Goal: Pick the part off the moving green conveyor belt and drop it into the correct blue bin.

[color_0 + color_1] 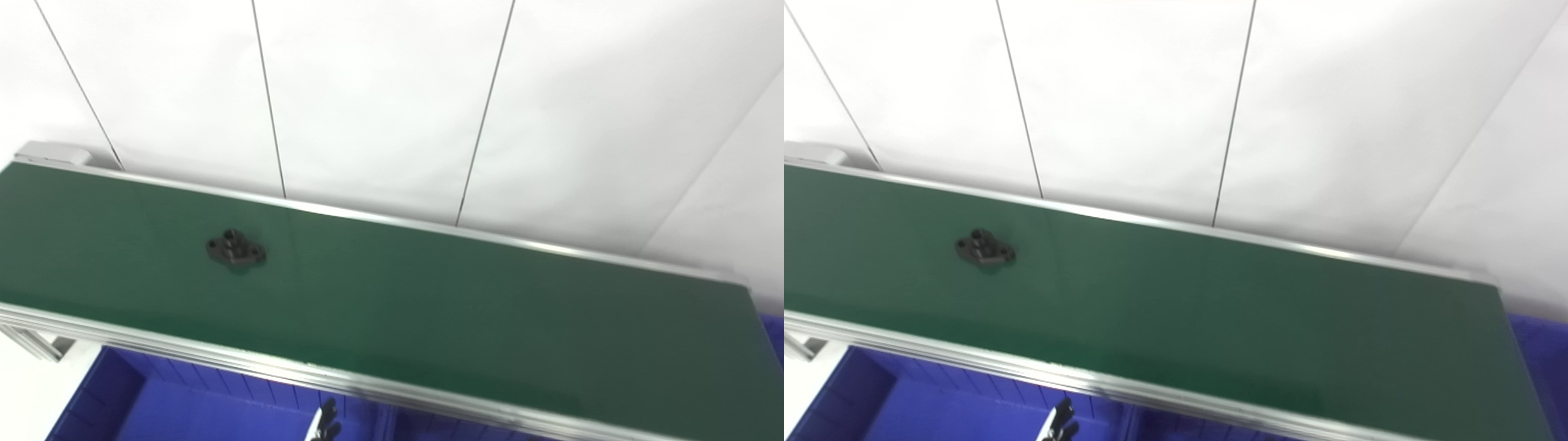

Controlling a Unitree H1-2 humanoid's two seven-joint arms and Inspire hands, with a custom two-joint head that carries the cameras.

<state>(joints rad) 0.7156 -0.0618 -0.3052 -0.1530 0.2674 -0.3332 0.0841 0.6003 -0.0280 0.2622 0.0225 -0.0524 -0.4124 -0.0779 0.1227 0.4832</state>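
Part [236,248] sits on the green conveyor belt [429,306], left portion, approx midway btwn far and near edges, flat on its base. Small black flanged piece w/ a raised hub in the middle and holes in the ears. Looks rigid, prob metal or hard plastic, so light-ish but dense for its size, not fragile, smooth and maybe a bit slippery. My call: pinch across the raised hub or across the narrow waist of the flange, from above; the ears are too flat to get under.

Only a bit of one of my hands [324,422] shows, at the bottom edge below the belt's near rail, center-left. Which hand and whether fingers are apart or together: can't tell. Holding nothing visible.

Belt runs left to right w/ aluminium rails [184,352]. Blue bin [184,404] below near edge at left, another blue bit past the right end [773,334]. Behind: white panel wall [380,104] w/ thin dark seams.
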